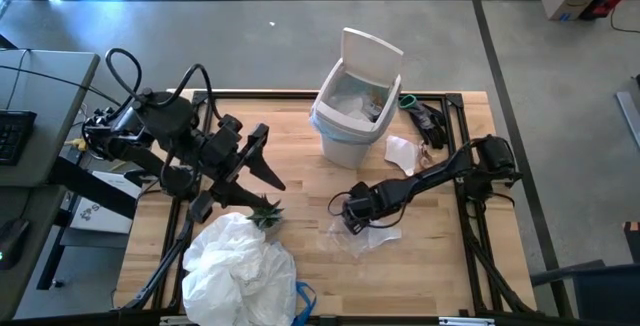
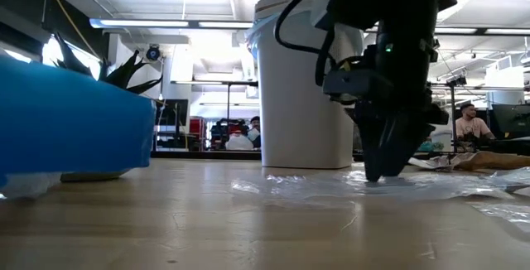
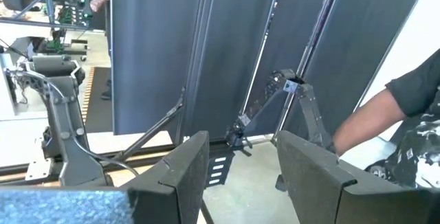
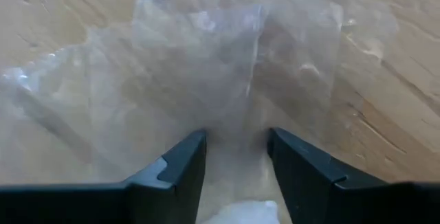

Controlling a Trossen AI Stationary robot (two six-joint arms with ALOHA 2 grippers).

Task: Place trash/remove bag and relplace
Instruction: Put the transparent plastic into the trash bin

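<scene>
Clear crinkled plastic, a flattened wrapper [image 4: 206, 80], lies on the wooden table [image 1: 440, 266] in front of the white bin [image 1: 350, 116], and the right gripper [image 1: 352, 218] stands tip-down upon it. The right wrist view shows its two dark fingers [image 4: 175, 165] parted, with a strip of the wrapper in the gap between them, the tips pressing on the film; the jaws are partly open and have not closed on it, so nothing is gripped. In the low view the same gripper [image 2: 383, 166] meets the sheet [image 2: 331, 189] just before the bin [image 2: 302, 88].

The bin stands near the table's far edge, its swing lid tipped up, a light-blue liner bag [image 1: 350, 101] lining it and folded over its rim. A white paper scrap [image 1: 403, 153] lies just beside the bin on the right side. A heap of white plastic bags [image 1: 238, 266] sits at the near edge toward the left, touching a small green spiky plant [image 1: 266, 212].

The left gripper [image 1: 265, 161] hangs raised over the table's left part, well apart from the wrapper, its fingers [image 3: 182, 172] partly spread and empty. A person's dark sleeve [image 3: 412, 97] shows in the room beyond.
</scene>
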